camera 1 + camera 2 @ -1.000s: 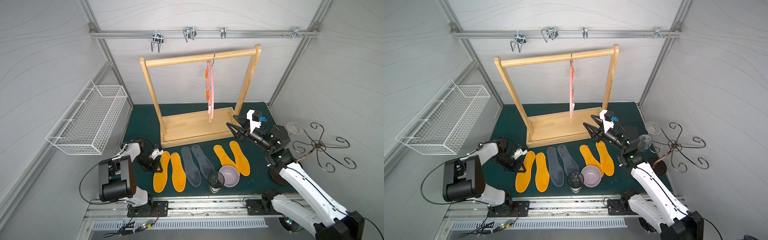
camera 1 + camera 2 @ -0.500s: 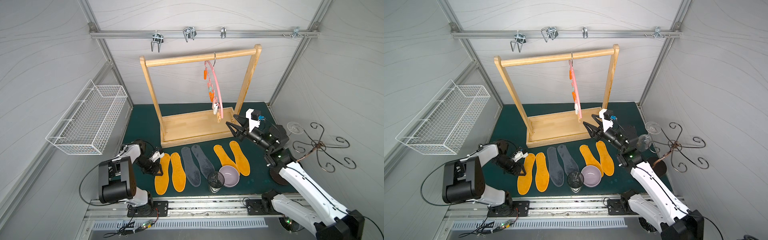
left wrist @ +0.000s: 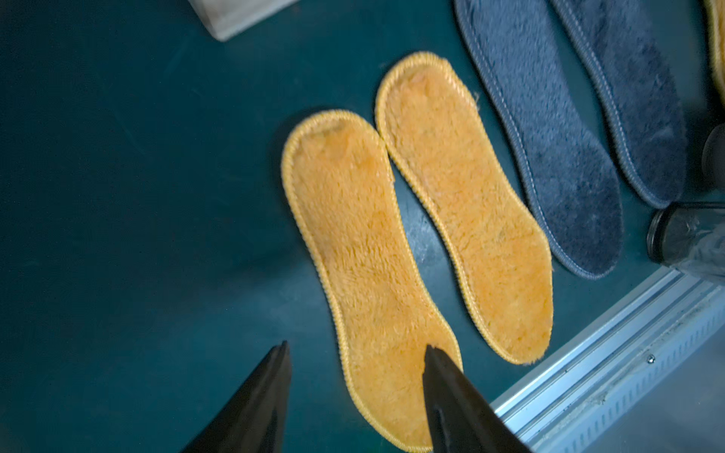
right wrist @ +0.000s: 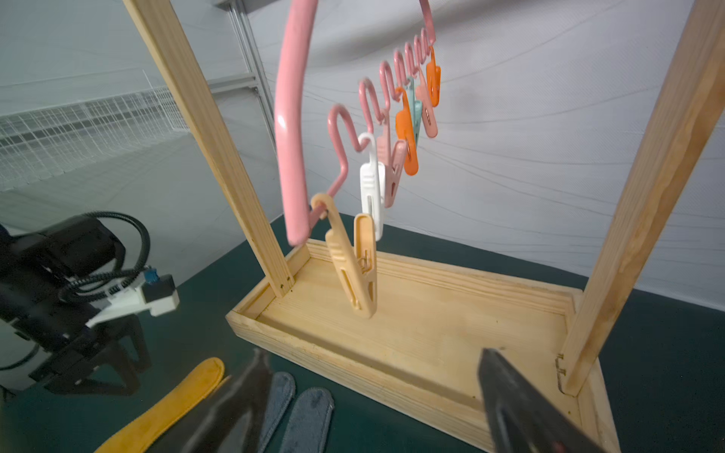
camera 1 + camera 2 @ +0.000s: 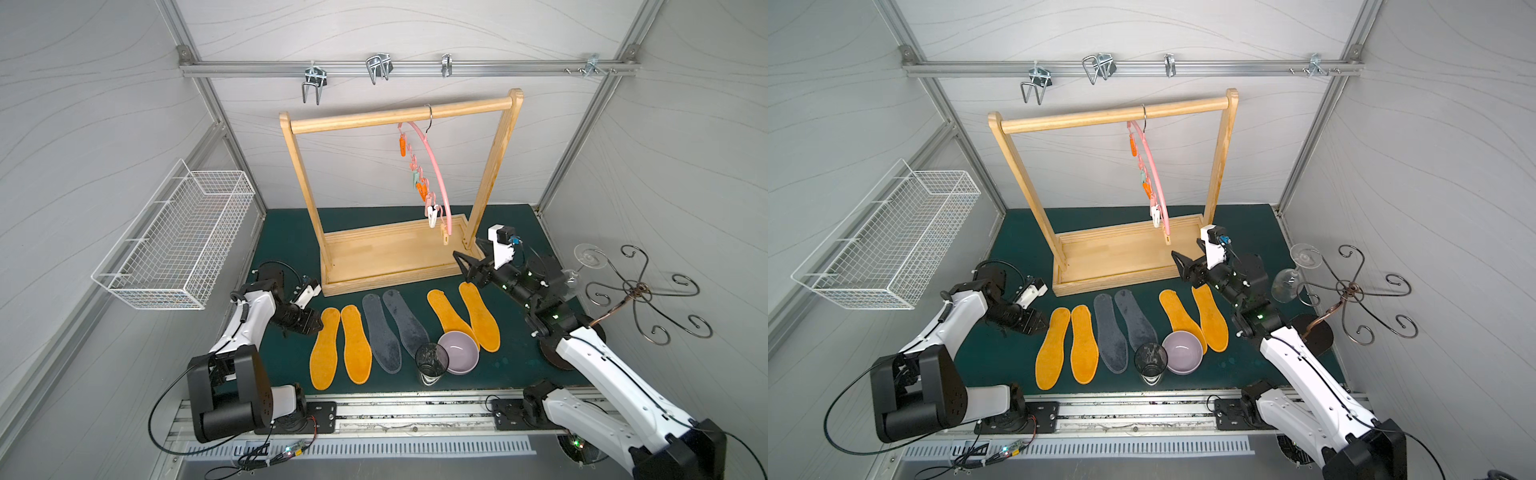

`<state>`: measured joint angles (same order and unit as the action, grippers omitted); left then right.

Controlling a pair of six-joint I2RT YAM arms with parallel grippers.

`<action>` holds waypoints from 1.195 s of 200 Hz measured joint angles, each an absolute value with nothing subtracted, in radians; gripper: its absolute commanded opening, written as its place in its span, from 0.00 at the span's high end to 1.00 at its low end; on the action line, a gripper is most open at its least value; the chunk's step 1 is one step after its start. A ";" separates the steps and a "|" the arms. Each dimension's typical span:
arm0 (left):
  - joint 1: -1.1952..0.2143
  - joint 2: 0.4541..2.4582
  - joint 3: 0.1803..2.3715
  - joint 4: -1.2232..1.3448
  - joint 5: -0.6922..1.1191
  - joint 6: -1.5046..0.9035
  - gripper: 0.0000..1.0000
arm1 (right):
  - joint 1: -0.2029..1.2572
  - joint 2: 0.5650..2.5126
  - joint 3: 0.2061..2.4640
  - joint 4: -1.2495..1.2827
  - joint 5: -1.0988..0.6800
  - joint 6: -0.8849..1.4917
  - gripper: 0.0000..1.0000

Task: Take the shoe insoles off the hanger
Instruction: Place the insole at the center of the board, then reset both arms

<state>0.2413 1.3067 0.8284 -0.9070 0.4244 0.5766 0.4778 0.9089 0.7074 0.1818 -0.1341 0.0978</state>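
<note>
Hanger (image 5: 439,171) now side-on above rack tray (image 5: 374,255)

Top views: bowl (image 5: 458,356) covers one end of an orange insole (image 5: 451,318), and glass (image 5: 432,360) stands in front of the end tip of a grey insole (image 5: 405,322). Clothespins (image 5: 422,189) bunched, too small to count. Left wrist view: both grey ones run off the frame, the glass is half cut off, and a finger (image 3: 451,400) of the left gripper (image 3: 355,349) hides part of the nearest orange end. Right wrist view: both fingers (image 4: 235,400) of the right gripper (image 4: 372,353) smeared by blur, hanger (image 4: 292,117) top out of frame.
</note>
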 measured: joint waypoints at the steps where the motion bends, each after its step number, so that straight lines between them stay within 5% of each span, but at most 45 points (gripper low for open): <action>1: 0.241 1.306 0.830 -0.905 0.425 0.575 0.40 | 0.478 0.909 0.706 0.181 -0.133 0.097 0.01; 50: 0.241 1.298 0.841 -0.794 0.447 0.493 0.37 | 0.459 0.926 0.631 0.136 -0.022 0.048 0.01; 69: 0.242 1.299 0.840 -0.709 0.457 0.437 0.01 | 0.398 0.937 0.585 0.158 -0.020 0.026 0.01; 117: 0.242 1.301 0.750 -0.456 0.504 0.320 0.00 | 0.118 0.990 0.470 0.200 -0.079 0.065 0.01; 239: 0.161 1.361 0.394 0.504 0.407 0.065 0.00 | 0.031 1.188 0.318 0.600 -0.039 -0.001 0.01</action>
